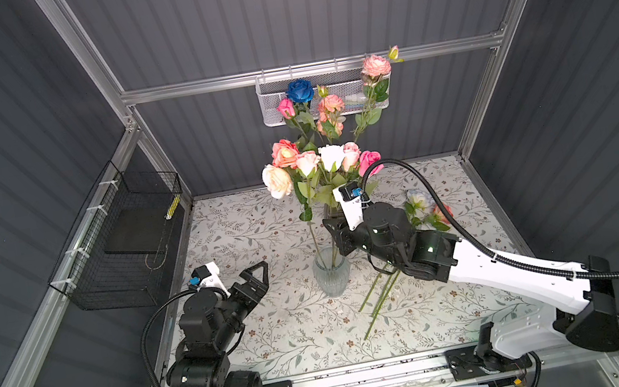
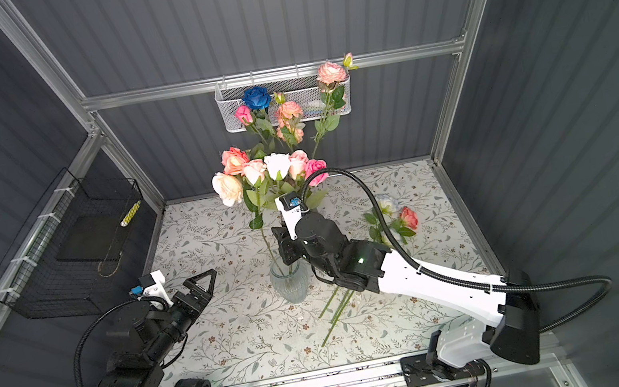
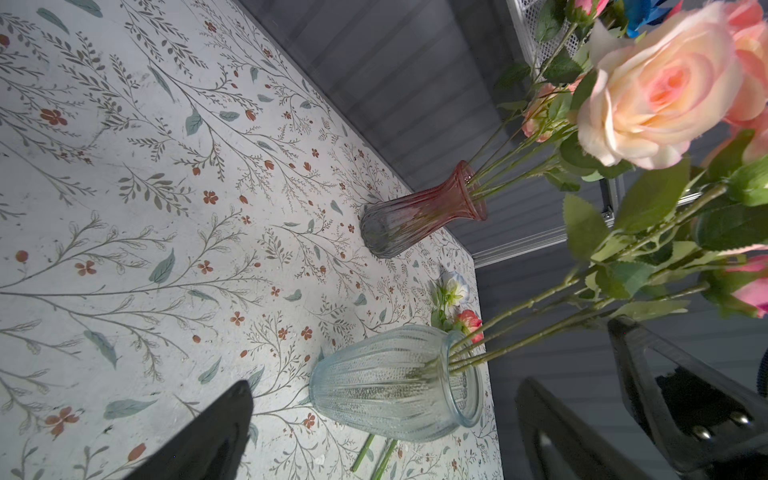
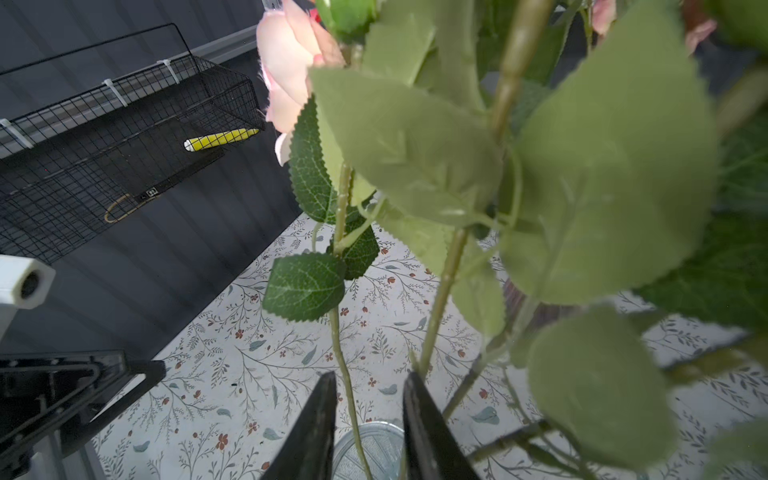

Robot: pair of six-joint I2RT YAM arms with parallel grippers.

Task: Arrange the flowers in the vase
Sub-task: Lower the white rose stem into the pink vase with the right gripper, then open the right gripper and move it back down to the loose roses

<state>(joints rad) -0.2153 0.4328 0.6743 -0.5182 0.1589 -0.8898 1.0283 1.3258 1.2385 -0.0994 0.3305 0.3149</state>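
Observation:
A clear ribbed glass vase (image 1: 332, 273) (image 2: 289, 284) (image 3: 395, 386) stands mid-table and holds several flowers (image 1: 307, 163) (image 2: 254, 171) with pink, peach and white heads. My right gripper (image 1: 337, 236) (image 2: 284, 245) (image 4: 369, 376) hangs just above the vase rim (image 4: 370, 436). It is open, and a thin green stem (image 4: 345, 386) runs down between the parted jaws into the vase. My left gripper (image 1: 261, 271) (image 2: 204, 280) (image 3: 385, 382) is open and empty, to the left of the vase. More flowers (image 1: 426, 209) (image 2: 396, 218) lie on the table to the right, their stems (image 1: 379, 297) partly under the right arm.
A red-tinted vase (image 3: 419, 216) behind the clear one holds a blue rose (image 1: 300, 90) and several pink ones. A white mesh basket (image 1: 274, 111) hangs on the back wall. A black wire basket (image 1: 126, 240) is fixed to the left wall.

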